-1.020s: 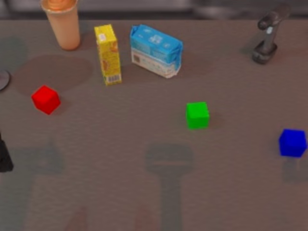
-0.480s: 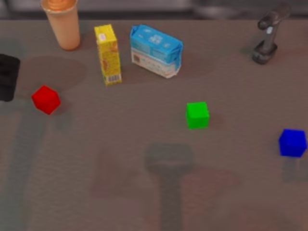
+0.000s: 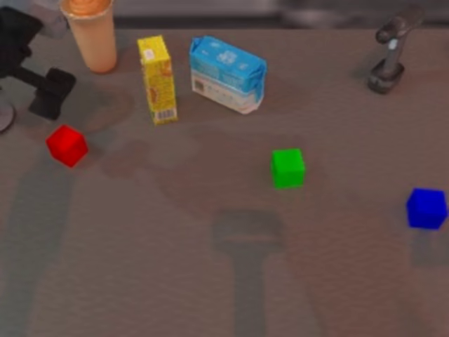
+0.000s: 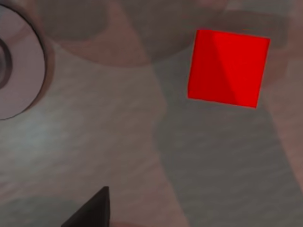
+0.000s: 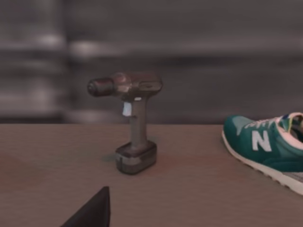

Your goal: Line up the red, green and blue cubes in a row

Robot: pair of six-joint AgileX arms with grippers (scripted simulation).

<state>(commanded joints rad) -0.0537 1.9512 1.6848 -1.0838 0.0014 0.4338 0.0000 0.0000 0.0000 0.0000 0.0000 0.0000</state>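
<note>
Overhead, the table [image 3: 210, 295] carried three plain, unmarked cubes of equal size. The red cube [image 3: 67, 145] sat at nine o'clock near the left edge, turned so a corner pointed down the view. The green cube [image 3: 288, 168] lay about three o'clock of centre, and the blue cube [image 3: 426, 208] at four o'clock by the right edge; all three were well apart. At eleven o'clock stood an orange cup [image 3: 92, 34], a yellow carton [image 3: 158, 79] and a light-blue carton [image 3: 226, 73], their print too small to read. A drill [image 3: 389, 53] stood at two o'clock. The left gripper [image 3: 50, 93] hung near the red cube, at its twelve o'clock; how wide its jaws stood could not be told.

From the left wrist, the red cube [image 4: 228, 68] showed bright and bare, resting free on the table, with a round grey disc [image 4: 19, 71] well aside.

From the right wrist, the drill [image 5: 129, 120] stood upright, and a teal shoe [image 5: 267, 146] bore a white "N". One dark fingertip [image 5: 92, 213] showed; the right jaws' state could not be told.
</note>
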